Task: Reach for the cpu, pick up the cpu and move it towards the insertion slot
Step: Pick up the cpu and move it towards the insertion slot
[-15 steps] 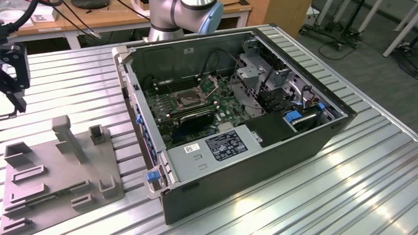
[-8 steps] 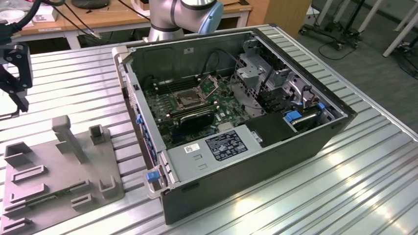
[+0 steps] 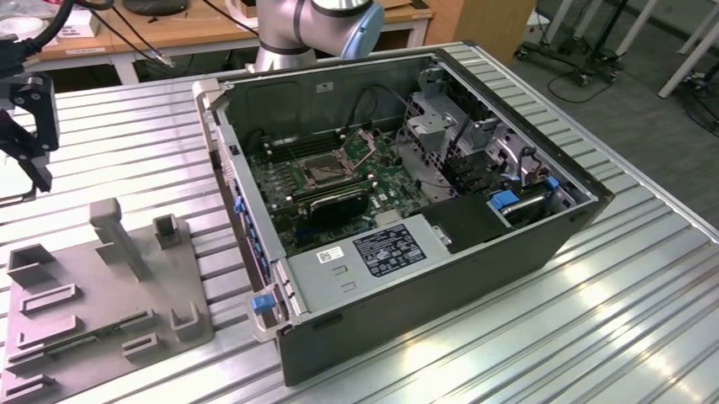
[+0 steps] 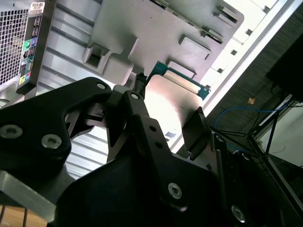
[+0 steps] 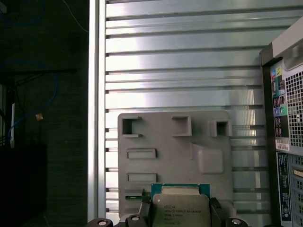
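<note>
We see a ribbed metal table (image 3: 629,320) carrying an open computer case (image 3: 450,278) and a grey tray (image 3: 101,295), with a wooden desk (image 3: 214,29) and grey floor behind. The cpu (image 5: 182,210) is held over the tray, clamped between the fingers of the gripper (image 4: 168,106). It is near square, its metal top facing the first wrist view. The insertion slot (image 3: 322,169) lies well apart, inside the case. The gripper hangs at the exterior view's left, fingers pointing down
</note>
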You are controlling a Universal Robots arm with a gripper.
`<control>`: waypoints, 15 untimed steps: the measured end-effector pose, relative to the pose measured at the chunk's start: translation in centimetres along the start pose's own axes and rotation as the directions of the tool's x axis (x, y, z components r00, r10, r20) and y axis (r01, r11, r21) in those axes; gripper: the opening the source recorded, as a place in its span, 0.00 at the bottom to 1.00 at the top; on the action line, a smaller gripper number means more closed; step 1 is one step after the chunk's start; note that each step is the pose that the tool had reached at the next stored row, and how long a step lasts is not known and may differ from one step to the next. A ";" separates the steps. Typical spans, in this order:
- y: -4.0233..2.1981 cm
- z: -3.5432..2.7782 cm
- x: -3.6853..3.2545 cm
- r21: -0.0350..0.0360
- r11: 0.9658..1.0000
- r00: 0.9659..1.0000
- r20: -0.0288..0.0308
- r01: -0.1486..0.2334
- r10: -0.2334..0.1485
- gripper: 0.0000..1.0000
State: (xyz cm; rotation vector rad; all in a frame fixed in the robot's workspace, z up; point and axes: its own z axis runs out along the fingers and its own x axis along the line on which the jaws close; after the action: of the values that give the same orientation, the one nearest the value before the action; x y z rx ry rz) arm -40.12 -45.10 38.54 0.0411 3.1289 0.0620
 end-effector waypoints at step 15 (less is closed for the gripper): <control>0.01 0.01 -0.31 0.000 1.000 1.000 0.000 0.000 0.000 0.55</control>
State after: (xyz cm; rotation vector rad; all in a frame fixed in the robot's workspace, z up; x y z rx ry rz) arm -39.82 -45.10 38.54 0.0413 3.1288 0.0620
